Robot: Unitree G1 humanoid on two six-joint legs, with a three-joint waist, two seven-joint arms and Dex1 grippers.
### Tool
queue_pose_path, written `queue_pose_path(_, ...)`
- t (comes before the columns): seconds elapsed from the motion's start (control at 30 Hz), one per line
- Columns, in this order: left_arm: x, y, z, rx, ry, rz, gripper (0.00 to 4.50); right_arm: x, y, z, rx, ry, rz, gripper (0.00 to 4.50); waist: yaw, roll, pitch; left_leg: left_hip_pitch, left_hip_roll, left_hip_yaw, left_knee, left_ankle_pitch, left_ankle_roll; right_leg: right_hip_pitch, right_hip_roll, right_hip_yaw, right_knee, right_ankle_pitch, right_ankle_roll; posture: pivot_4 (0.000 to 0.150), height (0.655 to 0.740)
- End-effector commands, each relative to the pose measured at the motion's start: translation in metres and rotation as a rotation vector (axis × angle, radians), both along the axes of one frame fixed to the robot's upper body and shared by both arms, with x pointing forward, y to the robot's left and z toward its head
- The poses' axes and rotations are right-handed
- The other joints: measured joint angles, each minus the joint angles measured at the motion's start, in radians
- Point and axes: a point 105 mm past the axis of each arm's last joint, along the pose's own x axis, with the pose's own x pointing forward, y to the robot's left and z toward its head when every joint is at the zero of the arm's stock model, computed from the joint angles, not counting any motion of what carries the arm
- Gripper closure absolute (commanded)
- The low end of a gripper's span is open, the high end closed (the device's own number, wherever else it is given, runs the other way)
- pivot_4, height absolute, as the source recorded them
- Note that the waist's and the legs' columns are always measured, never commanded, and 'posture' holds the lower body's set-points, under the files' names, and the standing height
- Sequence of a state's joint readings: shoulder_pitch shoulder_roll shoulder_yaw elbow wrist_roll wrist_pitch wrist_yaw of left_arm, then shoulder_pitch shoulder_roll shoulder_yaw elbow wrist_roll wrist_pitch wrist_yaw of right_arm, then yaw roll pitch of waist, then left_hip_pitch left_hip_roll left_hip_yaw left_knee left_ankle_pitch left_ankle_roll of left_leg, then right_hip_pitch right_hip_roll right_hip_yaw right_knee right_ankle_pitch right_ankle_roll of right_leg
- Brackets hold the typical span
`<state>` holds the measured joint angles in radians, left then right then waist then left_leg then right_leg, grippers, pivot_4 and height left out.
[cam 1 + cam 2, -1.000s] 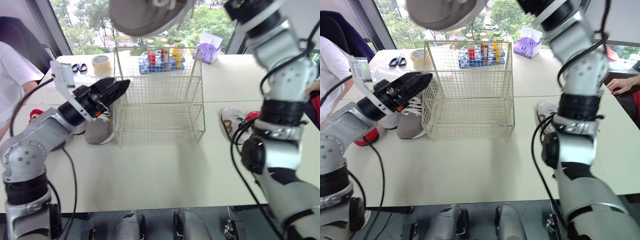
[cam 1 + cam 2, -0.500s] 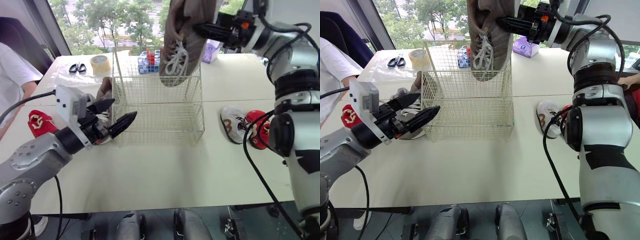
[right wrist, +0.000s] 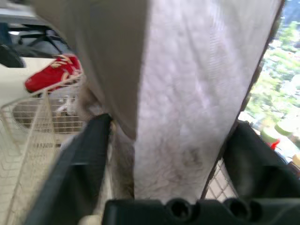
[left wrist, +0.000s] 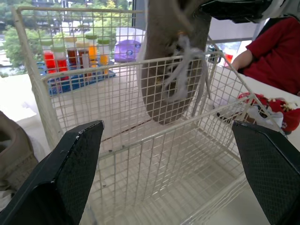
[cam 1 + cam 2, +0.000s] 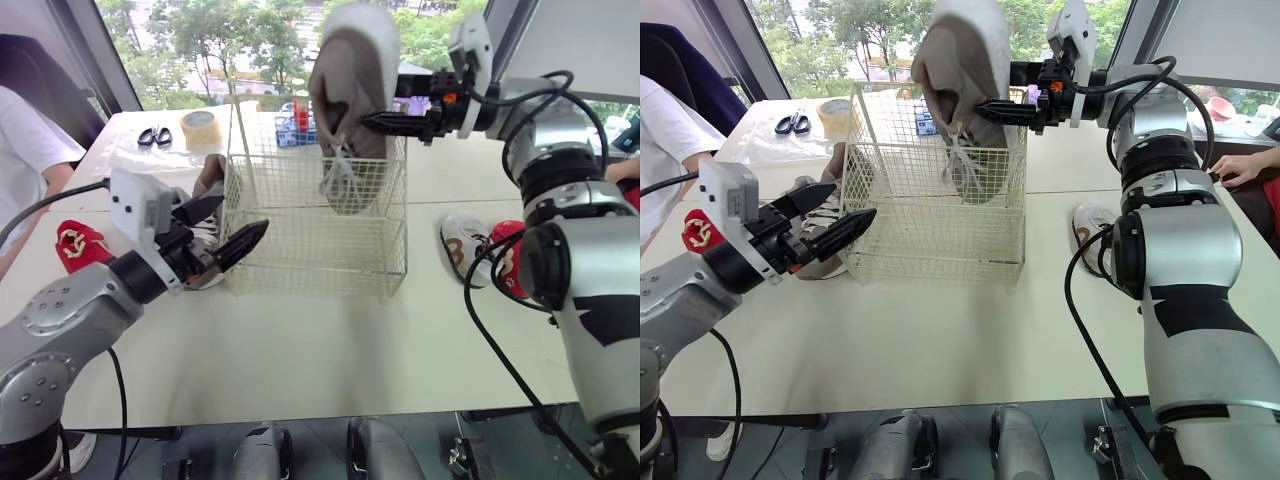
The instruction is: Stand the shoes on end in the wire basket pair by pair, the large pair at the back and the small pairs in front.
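A large grey shoe (image 5: 350,110) hangs toe-down in the white wire basket (image 5: 300,250), its toe above the basket floor. My right gripper (image 5: 380,106) reaches in from the right at its heel, the fingers spread wide on either side of it. The second grey shoe (image 5: 207,180) lies outside the basket's left wall. My left gripper (image 5: 243,212) stands open beside it, at the basket's front left corner, with nothing between its fingers. A small red shoe (image 5: 80,245) lies far left. A small white shoe (image 5: 463,248) and another red one (image 5: 515,262) lie right of the basket.
Scissors (image 5: 152,135), a tape roll (image 5: 203,126), a rack of bottles (image 5: 297,118) and a purple tissue box (image 5: 1040,92) sit at the table's far side. A person in white (image 5: 30,150) sits at the left; a red sleeve (image 4: 276,56) shows at the right.
My right arm has swung the grey shoe from overhead down into the basket, toe first, and its fingers have spread. My left gripper drew back from the basket side towards the front corner.
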<state>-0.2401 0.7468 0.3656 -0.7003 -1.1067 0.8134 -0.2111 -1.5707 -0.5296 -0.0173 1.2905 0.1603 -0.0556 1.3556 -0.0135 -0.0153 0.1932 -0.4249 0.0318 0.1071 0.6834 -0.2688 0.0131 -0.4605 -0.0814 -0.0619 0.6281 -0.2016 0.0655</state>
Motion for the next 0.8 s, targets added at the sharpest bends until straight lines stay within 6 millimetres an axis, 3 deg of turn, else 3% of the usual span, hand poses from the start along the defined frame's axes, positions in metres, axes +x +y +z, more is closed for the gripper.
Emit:
queue_pose_path(0.03,0.002,-0.001,0.005,0.003,-0.031,-0.009,0.0,-0.002,-0.013,0.022,0.017,-0.096,-0.053,0.05,0.0,0.0,0.0,0.0,0.0,0.0,0.0,0.0,0.0,0.0,0.0,0.0,0.0,0.0,0.0,0.15,0.74)
queue_pose_path(0.33,0.014,0.002,0.007,-0.006,-0.025,-0.01,0.0,-0.018,-0.05,0.037,0.024,-0.117,-0.064,0.05,-0.001,0.0,0.0,0.0,0.0,0.0,0.0,0.0,0.0,0.0,0.0,0.0,0.0,0.0,0.0,0.15,0.74)
queue_pose_path(0.4,0.02,0.012,0.016,-0.051,-0.035,0.018,0.0,-0.024,-0.06,0.039,0.043,-0.111,-0.063,0.05,-0.001,0.0,0.0,0.001,0.0,0.0,0.0,0.0,0.0,0.0,0.0,0.0,0.001,0.0,0.0,0.15,0.74)
queue_pose_path(0.57,0.051,0.06,0.041,-0.1,-0.059,0.227,0.0,-0.043,-0.099,0.041,0.093,-0.137,-0.167,0.05,0.006,0.0,0.0,0.001,0.0,-0.001,0.0,0.0,0.0,0.001,0.0,-0.002,0.001,0.0,0.0,0.15,0.74)
queue_pose_path(0.7,0.076,0.084,0.043,-0.021,-0.013,0.352,0.0,-0.079,-0.092,0.041,0.068,-0.106,-0.162,0.05,0.004,0.0,0.0,0.001,0.0,0.0,0.0,0.0,0.0,0.0,-0.001,-0.001,0.001,0.0,0.0,0.15,0.74)
queue_pose_path(0.8,0.088,0.077,0.034,0.038,0.121,0.224,0.0,-0.137,-0.048,0.015,0.025,0.089,0.081,0.05,0.003,0.0,0.0,0.0,0.0,-0.001,0.0,0.001,-0.001,-0.001,0.0,-0.003,0.002,0.0,0.001,0.15,0.74)
